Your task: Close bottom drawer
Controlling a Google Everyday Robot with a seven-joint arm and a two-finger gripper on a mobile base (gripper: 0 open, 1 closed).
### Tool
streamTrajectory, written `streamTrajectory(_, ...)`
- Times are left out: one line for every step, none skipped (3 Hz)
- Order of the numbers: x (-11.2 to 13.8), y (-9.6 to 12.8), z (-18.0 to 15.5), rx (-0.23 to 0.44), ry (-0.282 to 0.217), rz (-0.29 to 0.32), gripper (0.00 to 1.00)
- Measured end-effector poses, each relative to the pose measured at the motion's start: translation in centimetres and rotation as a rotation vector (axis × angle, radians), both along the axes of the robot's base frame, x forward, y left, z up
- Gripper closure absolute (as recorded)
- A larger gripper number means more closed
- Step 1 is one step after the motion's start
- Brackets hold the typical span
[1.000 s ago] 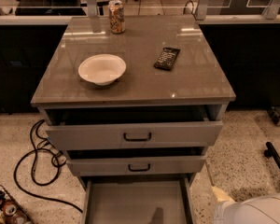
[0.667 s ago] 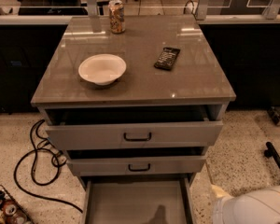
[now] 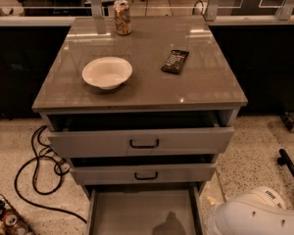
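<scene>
End effector mostly hidden, grip state impossible to tell; mainly white arm housing showing, just right of pulled-out bottom drawer.

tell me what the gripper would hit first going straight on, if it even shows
The gripper is mostly hidden; mainly a white robot shell shows at lower right, beside the open bottom drawer. Its heading cannot be told, so neither can the first contact.
</scene>
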State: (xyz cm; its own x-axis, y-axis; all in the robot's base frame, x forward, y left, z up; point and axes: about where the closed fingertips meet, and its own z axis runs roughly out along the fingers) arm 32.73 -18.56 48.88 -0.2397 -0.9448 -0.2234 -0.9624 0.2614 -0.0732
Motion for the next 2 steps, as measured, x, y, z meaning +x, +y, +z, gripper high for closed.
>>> streamTrajectory(-0.2,0.6,-2.7,0.008,-0.036,0.045,0.00)
streamTrajectory(-1.0,0.7,-4.4,0.009,-0.057,0.104,0.00)
